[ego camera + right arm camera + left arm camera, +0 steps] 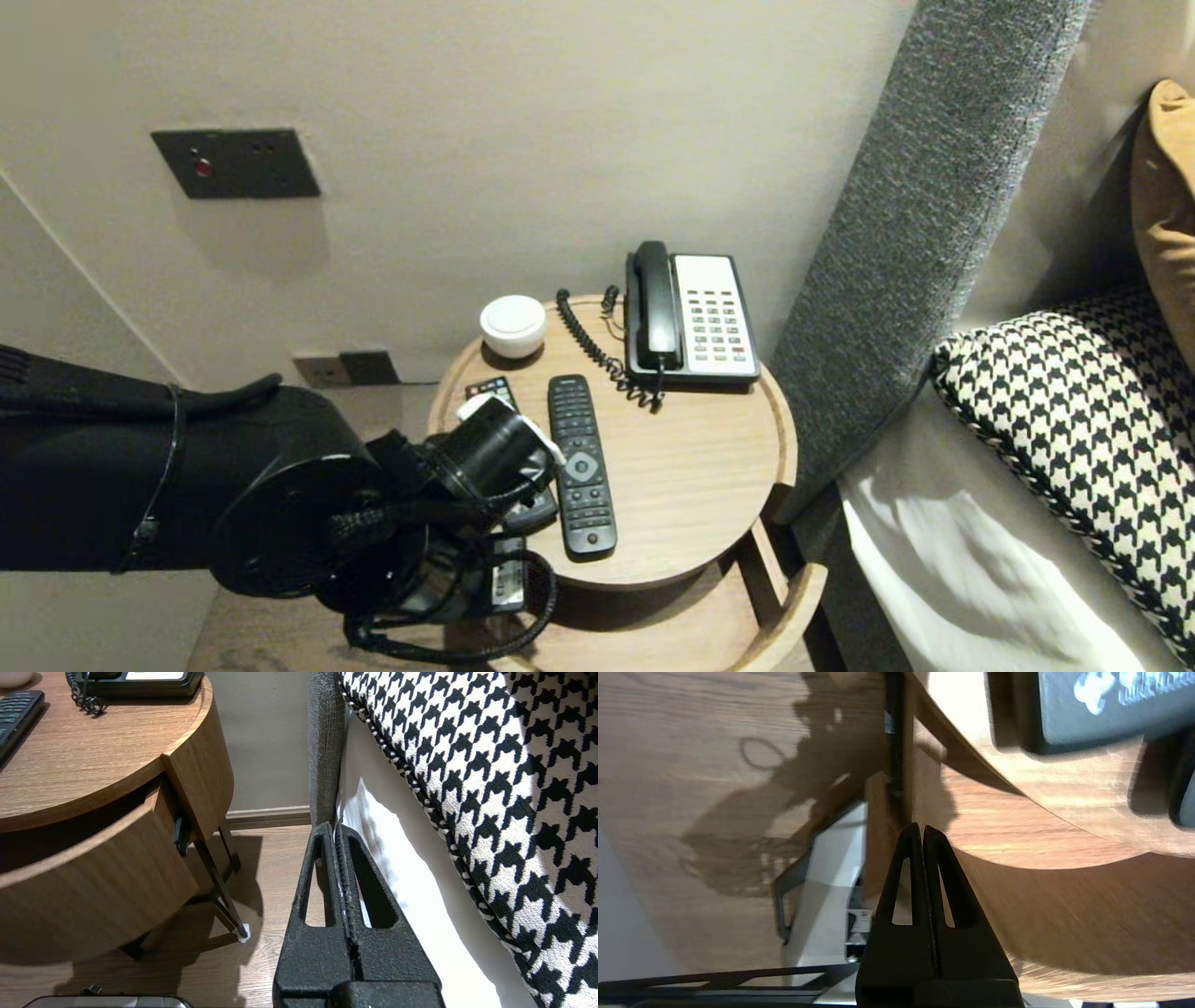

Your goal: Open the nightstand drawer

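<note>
Jaws pressed together, the left gripper (922,828) is hovering at the front left edge of the round wooden table (691,485), beside its pulled-out curved drawer (93,877). The right gripper (335,828), likewise closed, is hanging by the white-sheeted bed (434,914). Farther back, a long black remote (581,462) is lying mid-surface.

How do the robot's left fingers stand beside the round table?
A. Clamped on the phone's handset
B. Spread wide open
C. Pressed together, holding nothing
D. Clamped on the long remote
C: in the left wrist view the left fingers meet tip to tip with nothing between them, by the edge of the table. The remote and the phone lie on its top.
</note>
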